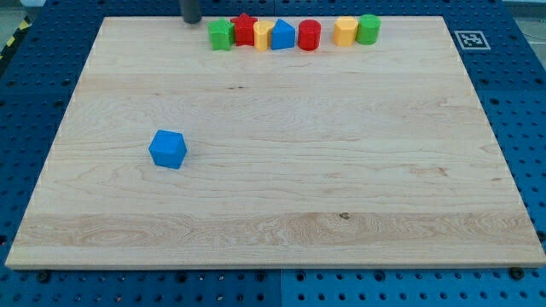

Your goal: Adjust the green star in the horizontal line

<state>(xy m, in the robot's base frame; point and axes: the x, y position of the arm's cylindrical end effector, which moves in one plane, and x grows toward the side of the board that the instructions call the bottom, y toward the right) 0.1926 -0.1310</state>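
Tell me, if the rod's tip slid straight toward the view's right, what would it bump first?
Probably the green star. My tip sits just to its left at the view's top, though slightly higher, so it might only clip the star's upper edge.

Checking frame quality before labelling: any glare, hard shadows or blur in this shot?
Camera view: even, soft light, no glare on the pale wooden board; the lone blue cube-like block casts only a faint shadow; the row from the green star block rightward is sharp; my tip is a dark, slightly soft rod end at the view's top, left of the star.
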